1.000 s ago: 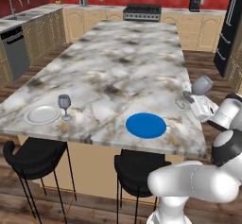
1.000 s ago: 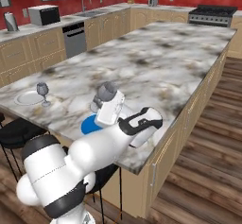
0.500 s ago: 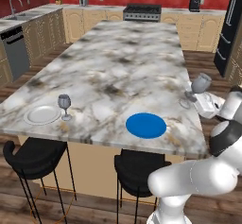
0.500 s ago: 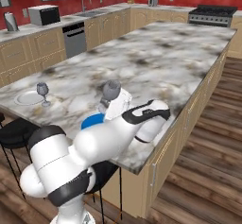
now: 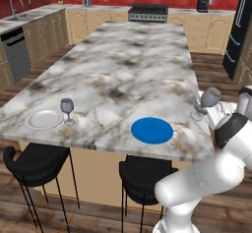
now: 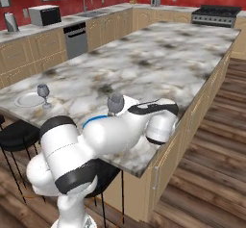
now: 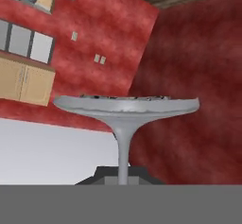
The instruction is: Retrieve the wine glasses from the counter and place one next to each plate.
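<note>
My gripper (image 5: pixel 204 112) is shut on the stem of a grey-blue wine glass (image 5: pixel 209 99), holding it just above the counter (image 5: pixel 128 70) at its right edge, right of the blue plate (image 5: pixel 152 130). In the hand view the glass's round foot (image 7: pixel 125 106) spreads wide and its thin stem runs down into my gripper (image 7: pixel 122 178). The right base view shows the glass's bowl (image 6: pixel 115 102) above my arm, which covers most of the blue plate (image 6: pixel 93 121). The other wine glass (image 5: pixel 67 110) (image 6: pixel 43 93) stands upright right beside the white plate (image 5: pixel 43 120) (image 6: pixel 29 99).
Two black stools (image 5: pixel 33 162) (image 5: pixel 142 174) stand against the counter's near side. A stove (image 5: pixel 147 13) and tan cabinets line the far red wall. A dishwasher (image 5: pixel 17 54) and a sink are at the left, a dark fridge (image 5: pixel 241 25) at the right.
My arm has swung its elbow round, and the held glass has come slightly lower toward the counter's right edge. The plates and the other glass have not moved.
</note>
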### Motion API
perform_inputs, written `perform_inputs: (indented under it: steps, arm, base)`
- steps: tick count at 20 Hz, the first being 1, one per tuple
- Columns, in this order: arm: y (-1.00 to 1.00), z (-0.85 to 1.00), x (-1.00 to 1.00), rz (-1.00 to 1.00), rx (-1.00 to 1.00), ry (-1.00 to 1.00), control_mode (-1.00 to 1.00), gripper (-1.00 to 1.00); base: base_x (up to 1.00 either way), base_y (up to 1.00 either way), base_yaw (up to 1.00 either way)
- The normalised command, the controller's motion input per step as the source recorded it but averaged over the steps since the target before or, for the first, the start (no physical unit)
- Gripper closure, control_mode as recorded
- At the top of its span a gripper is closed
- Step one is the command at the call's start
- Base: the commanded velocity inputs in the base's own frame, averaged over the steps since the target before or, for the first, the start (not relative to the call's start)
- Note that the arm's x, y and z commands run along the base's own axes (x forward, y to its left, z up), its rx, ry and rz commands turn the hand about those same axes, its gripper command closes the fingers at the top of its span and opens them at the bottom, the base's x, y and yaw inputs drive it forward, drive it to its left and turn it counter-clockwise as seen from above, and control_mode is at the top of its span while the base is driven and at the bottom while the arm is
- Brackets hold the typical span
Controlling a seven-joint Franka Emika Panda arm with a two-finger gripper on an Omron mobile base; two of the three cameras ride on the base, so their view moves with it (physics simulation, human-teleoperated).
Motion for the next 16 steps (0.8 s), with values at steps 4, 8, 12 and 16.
perform_inputs:
  steps: [4,8,12,16]
  arm:
    - [-0.01,-0.4,0.0,-0.12,-0.01,0.04,-1.0,1.0]
    - [0.0,-0.32,0.01,-0.1,-0.19,0.02,-1.0,1.0]
    - [0.0,-0.39,0.29,-0.05,-0.13,0.18,-1.0,1.0]
    - [0.0,-0.24,0.42,0.0,-0.03,0.22,-1.0,1.0]
  base:
    - [0.0,0.0,0.0]
    - [0.0,0.0,0.0]
    - [0.0,0.0,0.0]
    - [0.0,0.0,0.0]
